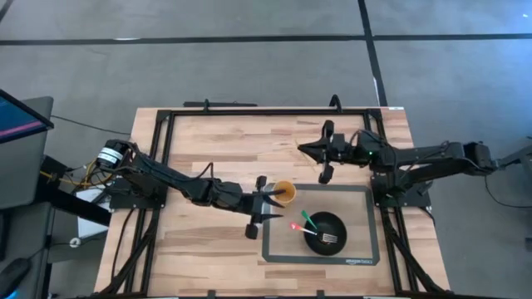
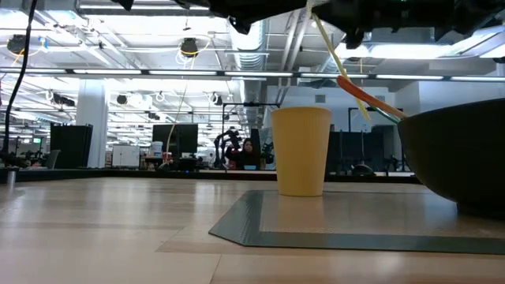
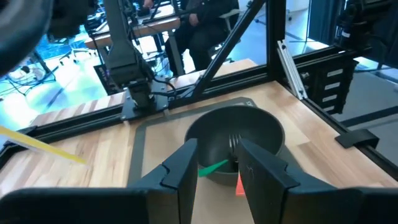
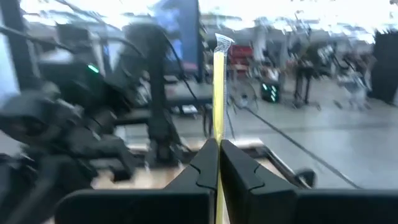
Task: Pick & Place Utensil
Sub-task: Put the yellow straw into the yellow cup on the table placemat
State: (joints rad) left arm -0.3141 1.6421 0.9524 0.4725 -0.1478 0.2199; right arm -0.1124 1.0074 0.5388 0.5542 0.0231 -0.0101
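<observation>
Yellow utensil (image 4: 218,93) pinched upright between right gripper (image 4: 218,163) fingers

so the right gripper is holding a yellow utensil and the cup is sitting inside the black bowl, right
Not quite. The right gripper does hold the yellow utensil, but the cup stands on the mat's corner, beside the black bowl, not in it. The high view shows this.
</observation>
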